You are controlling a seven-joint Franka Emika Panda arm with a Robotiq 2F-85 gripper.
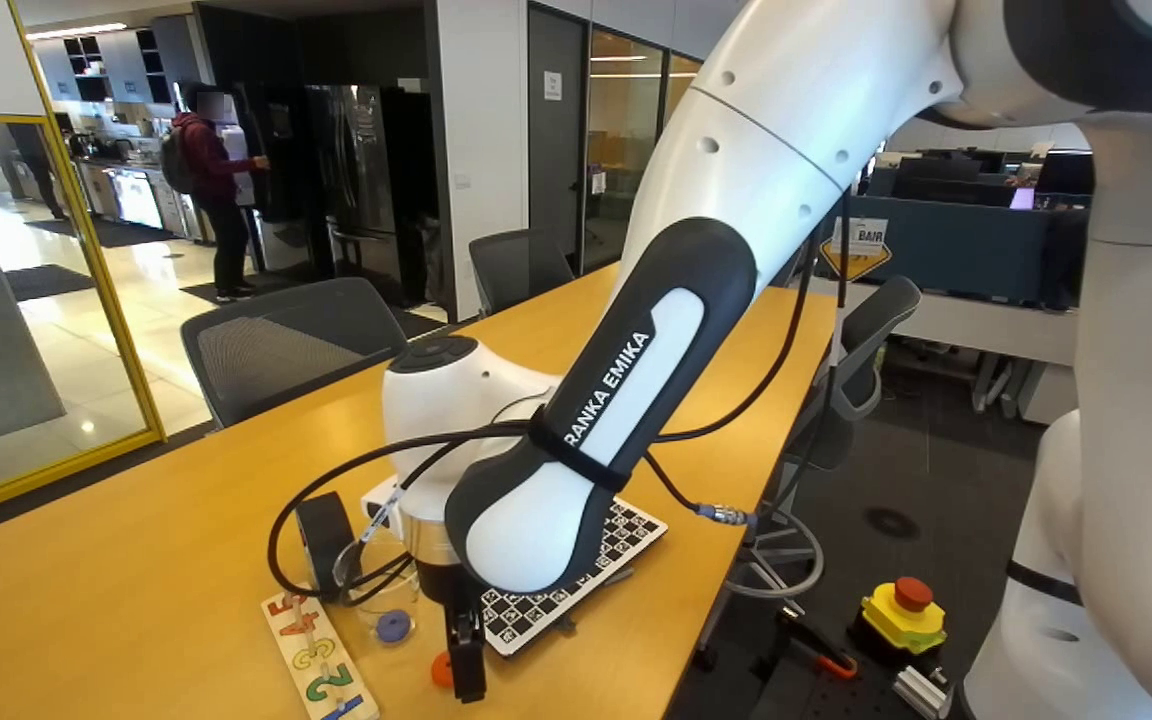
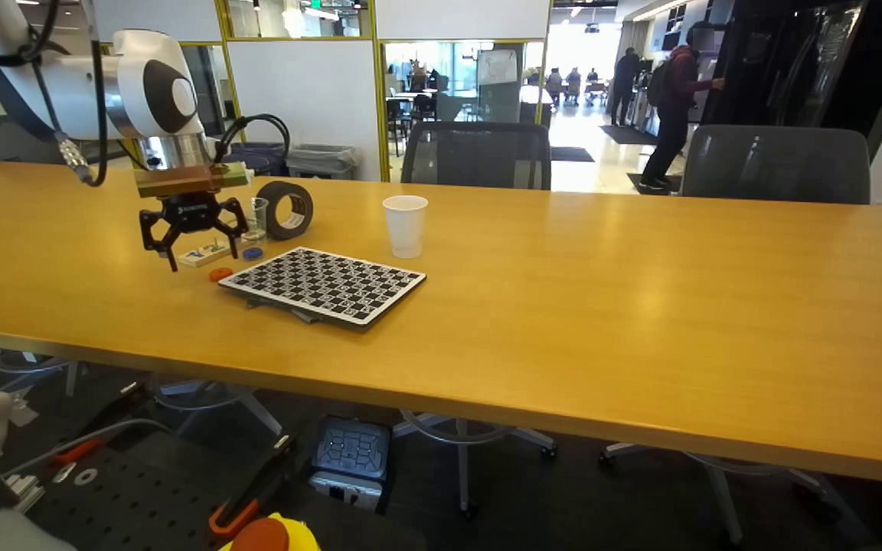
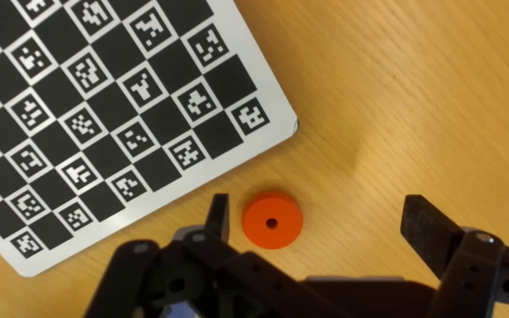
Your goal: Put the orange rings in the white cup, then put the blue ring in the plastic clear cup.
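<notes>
Claw (image 3: 316, 205) stands wide apart, an orange ring (image 3: 272, 210) between its tips (nearer the nine o'clock one) in the wrist view. In an exterior view, the blue ring (image 2: 253, 253) lies two o'clock from it, the clear cup (image 2: 259, 220) beyond at twelve, the white cup (image 2: 406, 231) at the clear cup's three.
</notes>
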